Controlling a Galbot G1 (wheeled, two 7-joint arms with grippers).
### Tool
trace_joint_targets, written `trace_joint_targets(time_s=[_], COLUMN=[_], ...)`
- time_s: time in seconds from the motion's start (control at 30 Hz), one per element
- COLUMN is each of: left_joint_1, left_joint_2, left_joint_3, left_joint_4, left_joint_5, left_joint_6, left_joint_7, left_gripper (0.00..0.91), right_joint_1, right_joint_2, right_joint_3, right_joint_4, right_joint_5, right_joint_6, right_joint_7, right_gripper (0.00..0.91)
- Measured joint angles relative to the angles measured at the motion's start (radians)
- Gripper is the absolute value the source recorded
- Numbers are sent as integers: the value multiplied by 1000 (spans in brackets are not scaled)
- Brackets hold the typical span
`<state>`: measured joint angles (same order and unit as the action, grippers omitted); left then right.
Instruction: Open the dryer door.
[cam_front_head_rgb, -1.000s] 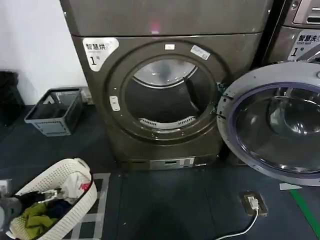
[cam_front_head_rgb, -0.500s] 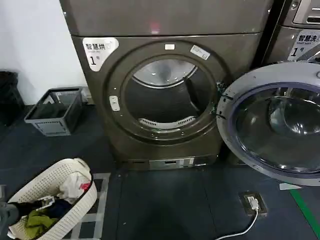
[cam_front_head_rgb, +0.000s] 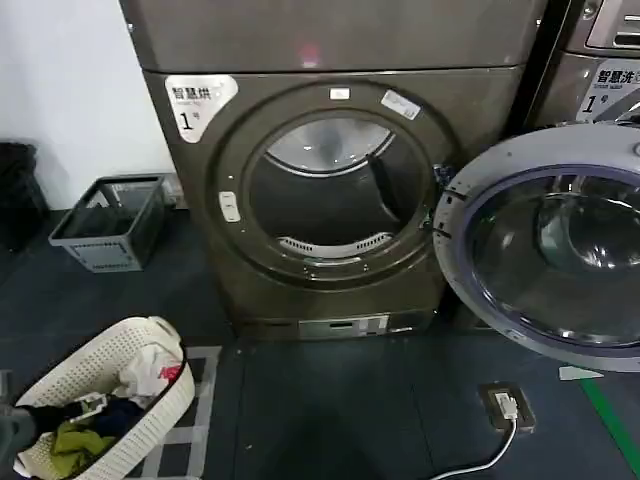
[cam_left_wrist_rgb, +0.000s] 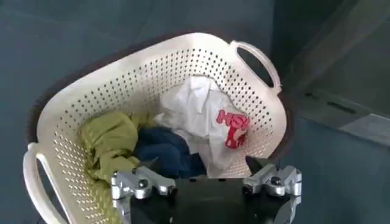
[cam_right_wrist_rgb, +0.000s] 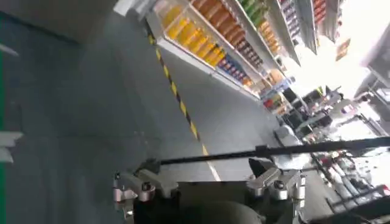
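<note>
Fingers of the left gripper (cam_left_wrist_rgb: 206, 182) are seen spread wide with nothing between them, hanging over the white perforated laundry basket (cam_left_wrist_rgb: 73, 109). The right gripper (cam_right_wrist_rgb: 207, 182) is likewise spread and empty, and is turned away toward distant store shelving (cam_right_wrist_rgb: 213, 42).

The dryer door (cam_front_head_rgb: 548, 255) is found swung fully out to the machine's right, its grey inner face and tinted glass turned forward, so that the drum opening (cam_front_head_rgb: 325, 195) is left bare. The opening step is judged complete.

Some risks can be named. The door juts out at low height in front of the neighbouring machine (cam_front_head_rgb: 595, 70); it could be struck by the right arm if that arm were brought round carelessly, and the hinge could be strained. The left gripper could be caught on the basket rim or the clothes (cam_left_wrist_rgb: 201, 122) if it were lowered.

A dark grey floor (cam_front_head_rgb: 330, 410) is seen, marked with pale tape lines. A cable and plug (cam_front_head_rgb: 505, 410) lie just in front of the door, and a grey crate (cam_front_head_rgb: 110, 225) stands by the white wall (cam_front_head_rgb: 70, 90).
</note>
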<state>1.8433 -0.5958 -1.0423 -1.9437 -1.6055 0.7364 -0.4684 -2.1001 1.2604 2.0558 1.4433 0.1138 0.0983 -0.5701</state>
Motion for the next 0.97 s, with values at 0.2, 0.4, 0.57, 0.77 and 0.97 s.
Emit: trace_joint_targets(time_s=[0.2,0.4,0.57,0.77,0.97], left_joint_1=[-2,-5,-10,-8,-7], left_joint_2=[-2,-1,1,-2,-6], left_joint_3=[8,17,21,21,24], left_joint_4=[1,1,2,1,-3], left_joint_5=[9,12,13,13,18], left_joint_6=[0,0,0,0,0], left_joint_7=[0,0,0,0,-1], left_gripper=[907,907,907,907,907], right_joint_1=[0,6,6,9,9], right_joint_2=[15,22,29,29,27], right_joint_3=[22,46,55,57,58], right_joint_4=[-9,-30,-33,-35,-43], right_joint_5=[-70,-130,-143,-145,-145], right_joint_6=[-23,-37,-33,-28,-21], right_joint_7=[28,60,60,55,51], right_gripper=[907,907,907,907,907])
